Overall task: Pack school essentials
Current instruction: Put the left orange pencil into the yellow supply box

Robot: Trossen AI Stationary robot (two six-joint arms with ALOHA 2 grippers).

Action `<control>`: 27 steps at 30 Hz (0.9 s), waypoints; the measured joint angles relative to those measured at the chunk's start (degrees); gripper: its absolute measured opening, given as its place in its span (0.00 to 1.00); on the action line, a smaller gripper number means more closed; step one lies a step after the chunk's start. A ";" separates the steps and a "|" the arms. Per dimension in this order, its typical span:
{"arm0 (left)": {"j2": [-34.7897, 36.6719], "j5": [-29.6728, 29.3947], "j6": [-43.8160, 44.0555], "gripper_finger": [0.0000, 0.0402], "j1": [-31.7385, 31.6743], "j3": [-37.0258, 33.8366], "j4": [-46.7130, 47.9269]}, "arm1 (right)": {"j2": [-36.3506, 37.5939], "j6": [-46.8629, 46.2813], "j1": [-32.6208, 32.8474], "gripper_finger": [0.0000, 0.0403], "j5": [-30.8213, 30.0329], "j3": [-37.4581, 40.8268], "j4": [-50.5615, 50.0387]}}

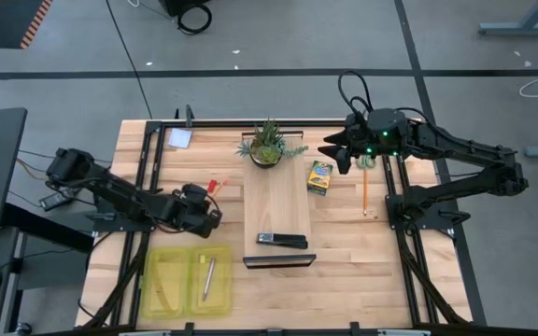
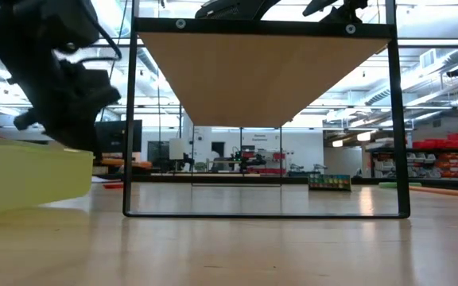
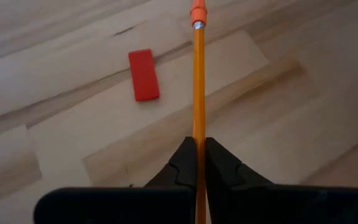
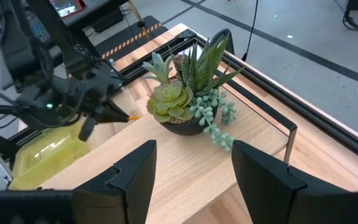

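My left gripper (image 1: 205, 207) is shut on the orange pencil (image 3: 198, 93), above the table just beyond the yellow-green tray (image 1: 171, 297). The tiny red eraser (image 3: 144, 74) lies flat on the table beside the pencil's free end. My right gripper (image 1: 346, 157) is open and hovers near the far right. Beside it are the green-handled scissors (image 1: 368, 161), the crayon box (image 1: 319, 176) and the thin pencil (image 1: 364, 194), all on the table. The pale note pad (image 1: 179, 138) lies at the far left. A slim pale stick (image 1: 207, 277) lies in the tray. My left gripper pinches the orange pencil's shaft (image 3: 198, 134) between its two shut fingers (image 3: 182, 165), which lie along it. The pencil sticks out forward past the fingertips, and its capped end (image 3: 197, 11) points toward the table's far right. It hangs clear above the wood.
A raised wooden board (image 1: 276, 201) on a black frame (image 2: 130, 119) spans the table's middle. It carries the potted plant (image 1: 267, 145) at its far end and the black bar-shaped object (image 1: 281, 241) at its near end. Bare wood lies right of the board's near half.
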State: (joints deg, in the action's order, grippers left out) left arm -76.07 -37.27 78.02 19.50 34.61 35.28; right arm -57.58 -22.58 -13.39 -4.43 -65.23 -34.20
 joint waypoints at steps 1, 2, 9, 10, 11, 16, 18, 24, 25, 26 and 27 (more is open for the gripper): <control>0.00 -0.01 1.35 0.02 0.67 0.77 1.12 | 0.00 0.16 0.00 0.54 0.02 0.00 0.00; 0.00 -0.04 2.59 0.02 1.41 1.45 2.02 | -0.02 0.29 0.00 0.54 0.00 0.00 0.00; 0.00 0.37 12.54 0.02 7.71 5.14 6.36 | -0.02 1.78 0.00 0.54 0.00 0.00 0.02; 0.00 0.95 13.99 0.02 8.70 5.57 6.69 | 0.00 1.94 0.00 0.54 0.00 0.00 0.02; 0.00 1.69 14.99 0.02 9.72 6.00 6.72 | -0.01 2.12 0.00 0.54 0.00 0.00 0.02; 0.00 4.31 19.10 0.02 15.07 8.94 6.84 | -0.02 2.68 0.01 0.54 0.00 0.00 0.02; 0.00 5.73 20.96 0.02 16.83 10.03 7.38 | -0.02 2.71 0.00 0.54 0.00 0.00 0.02; 0.00 10.43 25.85 0.02 22.12 14.17 10.38 | -0.02 2.72 0.00 0.54 0.00 0.00 0.02; 0.00 10.80 26.57 0.02 22.97 15.10 11.52 | 0.00 2.72 0.00 0.54 0.00 0.00 0.02; 0.00 11.28 27.11 0.02 23.79 16.19 12.77 | 0.00 2.72 0.00 0.54 0.00 0.00 0.02; 0.00 11.80 27.89 0.02 24.54 17.29 14.14 | -0.01 2.72 0.00 0.54 0.00 0.00 0.02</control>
State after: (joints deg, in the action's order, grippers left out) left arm -76.07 -25.47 105.91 44.04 51.90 49.42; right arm -57.59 -19.86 -13.39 -4.43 -65.23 -34.17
